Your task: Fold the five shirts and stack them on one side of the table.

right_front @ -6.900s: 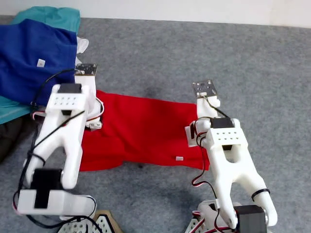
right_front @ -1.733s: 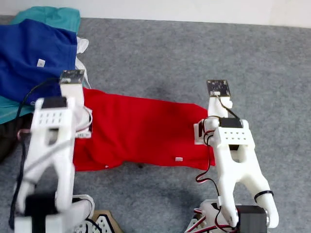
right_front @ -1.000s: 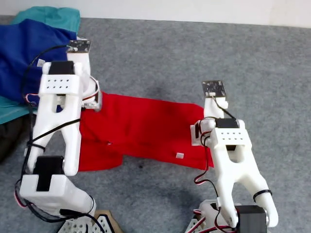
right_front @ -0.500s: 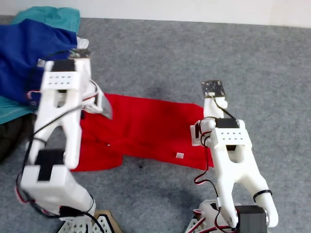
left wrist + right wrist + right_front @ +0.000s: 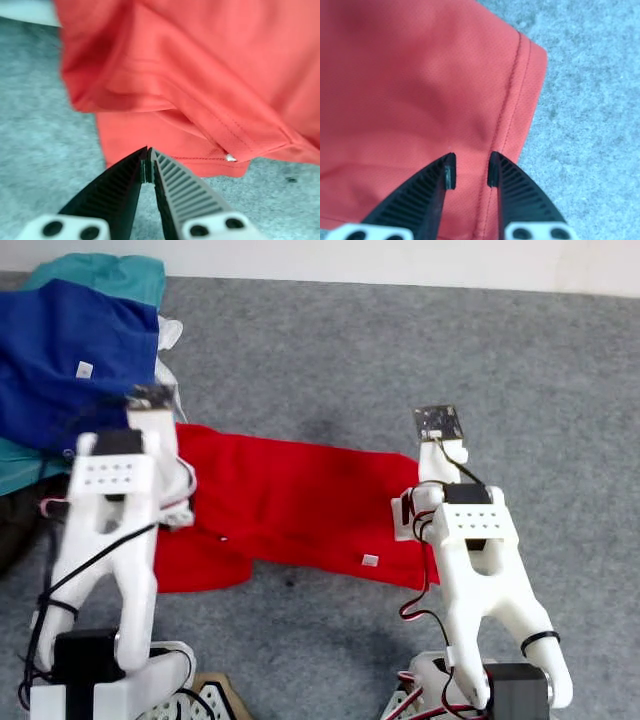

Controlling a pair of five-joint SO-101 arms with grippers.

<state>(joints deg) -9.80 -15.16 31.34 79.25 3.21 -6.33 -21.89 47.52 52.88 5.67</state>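
Observation:
A red shirt lies in a long band across the grey table, its left end doubled over into a lumpy fold. My left gripper is over that left end. It is shut, its tips at the shirt's near edge with no cloth visibly between them. My right gripper is at the shirt's right end, open by a narrow gap, with its tips down on the fabric beside the stitched hem.
A blue shirt lies on a teal one at the far left corner, with a bit of white cloth beside them and a dark garment at the left edge. Bare grey table stretches to the right and behind.
My left arm has drawn back from over the blue shirt and dropped to the red shirt's left end. The right arm and the shirt have stayed put.

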